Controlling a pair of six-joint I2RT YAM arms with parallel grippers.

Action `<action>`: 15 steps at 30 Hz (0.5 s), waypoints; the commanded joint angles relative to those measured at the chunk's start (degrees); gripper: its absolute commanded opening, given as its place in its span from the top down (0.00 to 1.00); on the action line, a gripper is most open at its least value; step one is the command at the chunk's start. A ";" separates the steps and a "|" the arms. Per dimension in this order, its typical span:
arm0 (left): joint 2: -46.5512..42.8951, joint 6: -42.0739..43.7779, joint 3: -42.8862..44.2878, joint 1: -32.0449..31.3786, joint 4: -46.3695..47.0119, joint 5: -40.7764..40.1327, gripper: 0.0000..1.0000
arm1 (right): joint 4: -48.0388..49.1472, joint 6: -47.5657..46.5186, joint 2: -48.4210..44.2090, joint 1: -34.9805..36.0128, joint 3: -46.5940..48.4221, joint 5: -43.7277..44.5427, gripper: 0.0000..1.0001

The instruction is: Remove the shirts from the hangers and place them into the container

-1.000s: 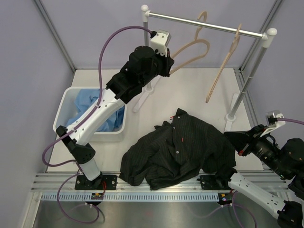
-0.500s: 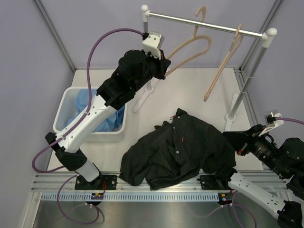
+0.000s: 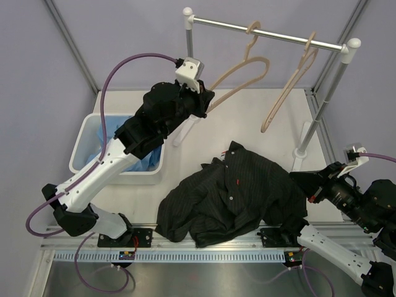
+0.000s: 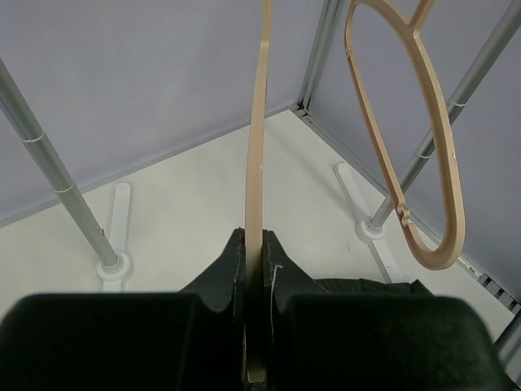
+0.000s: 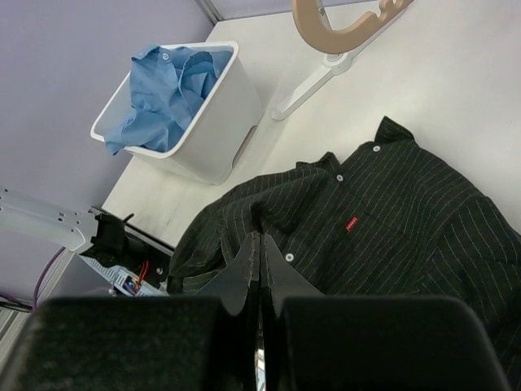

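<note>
White tabletop (image 3: 247, 124): black shirt (image 3: 235, 198) lying crumpled, blue shirt (image 5: 163, 94) sitting in container (image 5: 220, 130). My left gripper (image 4: 254, 261) is clenching a hanger (image 4: 260, 122); my right gripper (image 5: 259, 261) is hovering closed, empty.

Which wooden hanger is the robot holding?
The left-hand light beige wooden hanger: the left gripper pinches its end. The right-hand hanger hangs free.

Lilac walls (image 3: 37, 93); white tabletop (image 3: 247, 124); metal garment rail (image 3: 223, 23) on grey posts (image 3: 189, 37); even light.
</note>
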 commanded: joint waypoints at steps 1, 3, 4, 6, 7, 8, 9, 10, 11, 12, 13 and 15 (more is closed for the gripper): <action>-3.60 -0.96 -2.54 -0.15 5.64 -2.58 0.91 | 2.12 0.87 0.30 -0.15 0.07 -1.26 1.00; -4.39 -1.75 -4.20 -0.15 4.24 -2.59 0.41 | 2.30 0.96 0.56 -0.06 -0.02 -1.26 1.00; -5.35 -2.27 -4.65 -0.15 3.27 -2.50 0.29 | 2.65 0.96 0.74 -0.06 -0.19 -1.43 1.00; -7.19 -4.55 -6.49 -0.23 0.02 -2.41 0.13 | 2.65 0.79 1.62 -0.06 0.24 -1.61 0.83; -9.64 -5.52 -9.37 -0.24 -1.21 -2.06 0.11 | 2.74 0.70 1.97 -0.06 0.25 -1.61 0.80; -11.14 -6.84 -11.05 -0.50 -4.26 -2.84 0.09 | 2.91 0.52 2.49 -0.15 0.42 -1.70 0.75; -12.73 -9.29 -13.16 -0.59 -5.69 -2.85 0.06 | 2.91 0.26 2.85 -0.06 0.60 -1.78 0.69; -14.31 -10.27 -17.70 -0.67 -7.01 -1.98 0.01 | 3.26 0.08 3.11 -0.15 0.60 -1.87 0.51; -17.19 -11.41 -20.36 -0.76 -9.02 -0.32 0.01 | 3.44 -0.09 3.46 -0.06 0.60 -1.87 0.45; -18.70 -13.86 -23.34 -1.11 -9.65 0.74 0.01 | 3.96 -0.27 3.64 -0.06 0.68 -2.22 0.40; -19.76 -14.66 -26.50 -1.46 -9.66 2.67 0.01 | 4.32 -0.44 3.73 -0.06 0.60 -2.40 0.36; -21.53 -17.64 -35.91 -3.13 -8.17 5.06 0.01 | 4.93 -0.79 3.90 -0.15 0.07 -2.84 0.34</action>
